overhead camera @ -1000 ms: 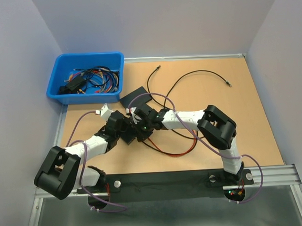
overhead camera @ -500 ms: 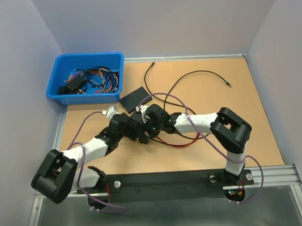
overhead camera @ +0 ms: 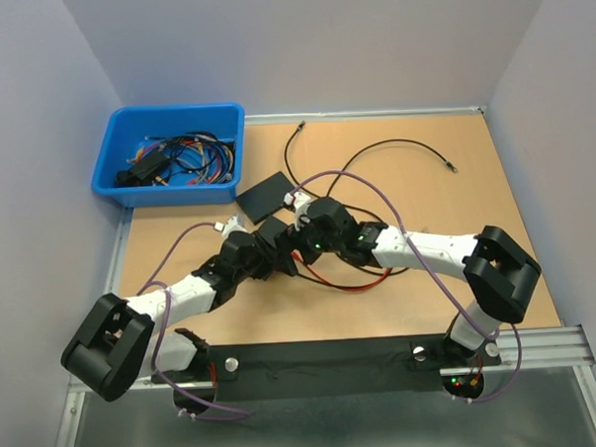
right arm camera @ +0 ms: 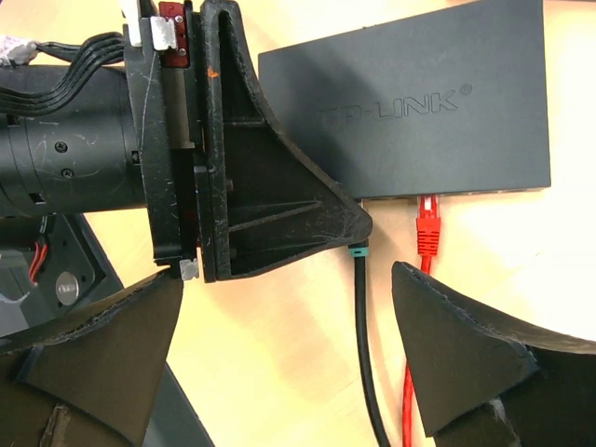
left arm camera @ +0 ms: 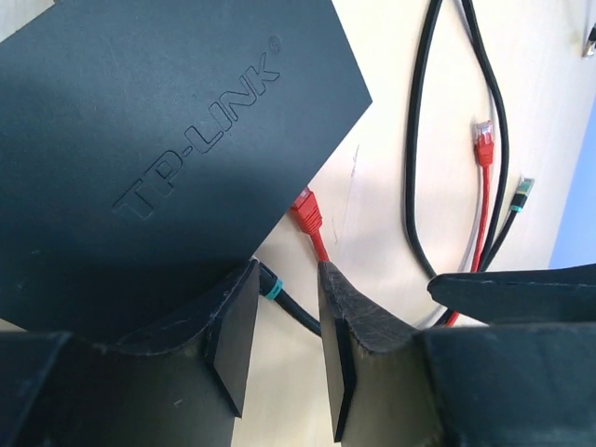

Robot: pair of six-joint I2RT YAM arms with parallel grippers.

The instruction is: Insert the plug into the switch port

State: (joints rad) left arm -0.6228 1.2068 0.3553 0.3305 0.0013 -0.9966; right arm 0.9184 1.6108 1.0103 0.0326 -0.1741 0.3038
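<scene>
Both arms stretch low across the tabletop [overhead camera: 505,195], wrists nearly meeting at its middle. The left end effector [left arm camera: 287,276] stands half closed astride a teal-banded black cable [left arm camera: 271,290], tips at the TP-Link switch [left arm camera: 168,140]. I cannot tell whether it pinches anything. The right end effector [right arm camera: 287,279] gapes wide, released. Just right of the left fingertips, a red plug [right arm camera: 427,228] meets the switch edge.
</scene>
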